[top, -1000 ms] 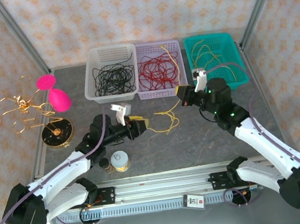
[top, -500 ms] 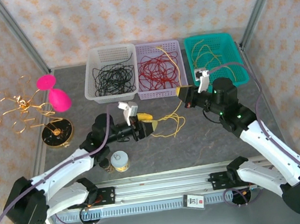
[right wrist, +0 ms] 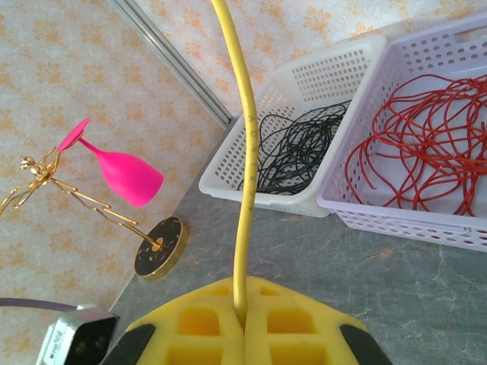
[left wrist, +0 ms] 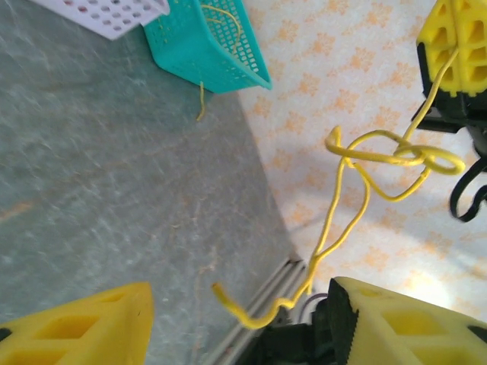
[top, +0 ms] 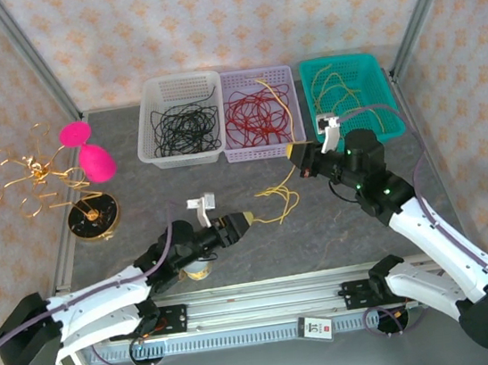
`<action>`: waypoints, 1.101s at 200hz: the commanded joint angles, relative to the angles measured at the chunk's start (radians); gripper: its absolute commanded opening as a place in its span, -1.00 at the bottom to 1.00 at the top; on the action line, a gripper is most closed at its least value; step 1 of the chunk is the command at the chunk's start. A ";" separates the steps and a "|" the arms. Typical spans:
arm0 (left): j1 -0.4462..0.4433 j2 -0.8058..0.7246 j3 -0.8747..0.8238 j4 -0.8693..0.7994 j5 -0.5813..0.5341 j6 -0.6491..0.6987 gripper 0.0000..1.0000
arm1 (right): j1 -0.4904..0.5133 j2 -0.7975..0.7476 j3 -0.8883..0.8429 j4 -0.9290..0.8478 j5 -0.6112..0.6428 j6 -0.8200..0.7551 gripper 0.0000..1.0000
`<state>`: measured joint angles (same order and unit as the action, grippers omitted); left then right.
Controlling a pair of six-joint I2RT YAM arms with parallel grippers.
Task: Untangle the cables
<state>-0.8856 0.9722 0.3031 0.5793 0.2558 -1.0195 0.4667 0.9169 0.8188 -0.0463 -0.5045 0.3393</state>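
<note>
The table (top: 339,224) is the biggest thing under me, grey and mottled. Three baskets stand side by side along its far edge. The white basket (top: 185,159), on the left of the row, holds a loose heap of black cables (top: 181,128). The lilac basket (top: 258,152) in the middle holds red cables (top: 255,113). The teal basket (top: 390,132) on the right holds a few thin yellow wires (top: 335,89), and my left wrist camera shows one end poking out low through its side. By the table's left edge a gold wire ornament (top: 31,174) rises from a round dark base (top: 93,218), with a pink glass (top: 87,154) resting in it. A small jar (top: 196,263) sits near the near edge, partly hidden by my left arm. The yellow cable (left wrist: 415,156) hangs over the middle of the table, in front of the lilac basket, knotted into a small loop between my two grippers. My right gripper (right wrist: 243,287) has its pads pressed together on one end of it. The cable runs straight up and out from the seam. My left gripper (left wrist: 240,293) has its jaws spread wide, and the cable's other end curls in the gap, close to the right-hand finger (left wrist: 411,319).
</note>
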 commanded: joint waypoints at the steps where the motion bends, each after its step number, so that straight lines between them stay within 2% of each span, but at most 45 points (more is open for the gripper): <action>1: -0.036 0.078 -0.009 0.254 -0.112 -0.195 0.23 | 0.007 -0.027 -0.017 0.073 0.006 0.017 -1.00; 24: -0.053 0.175 -0.012 0.406 -0.131 -0.246 0.21 | 0.007 -0.034 -0.035 0.094 -0.002 0.028 -1.00; 43: -0.055 0.252 0.013 0.457 -0.134 -0.269 0.05 | 0.006 -0.043 -0.050 0.109 -0.006 0.040 -1.00; 55: -0.055 0.296 0.012 0.502 -0.154 -0.290 -0.21 | 0.007 -0.048 -0.058 0.118 -0.008 0.048 -1.00; 74: -0.054 0.346 -0.003 0.579 -0.202 -0.311 -0.81 | 0.006 -0.057 -0.060 0.118 -0.005 0.046 -1.00; 82: -0.053 0.358 -0.012 0.590 -0.220 -0.312 -1.00 | 0.006 -0.062 -0.053 0.106 0.011 0.038 -1.00; 107: -0.053 0.338 -0.036 0.496 -0.273 -0.292 -1.00 | 0.006 -0.079 0.000 0.048 0.115 -0.005 -1.00; 158: -0.030 0.143 -0.090 0.087 -0.426 -0.190 -1.00 | 0.006 -0.071 0.162 -0.077 0.403 -0.126 -1.00; 184: 0.044 0.025 -0.125 -0.055 -0.406 -0.155 -1.00 | 0.004 -0.065 0.225 -0.112 0.506 -0.178 -1.00; 220: 0.138 -0.109 -0.128 -0.236 -0.398 -0.092 -1.00 | -0.001 -0.048 0.307 -0.151 0.575 -0.241 -1.00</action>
<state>-0.7944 0.9264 0.1902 0.5682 -0.1146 -1.1946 0.4706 0.8665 1.0481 -0.1879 -0.0574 0.1745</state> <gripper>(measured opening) 0.059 0.044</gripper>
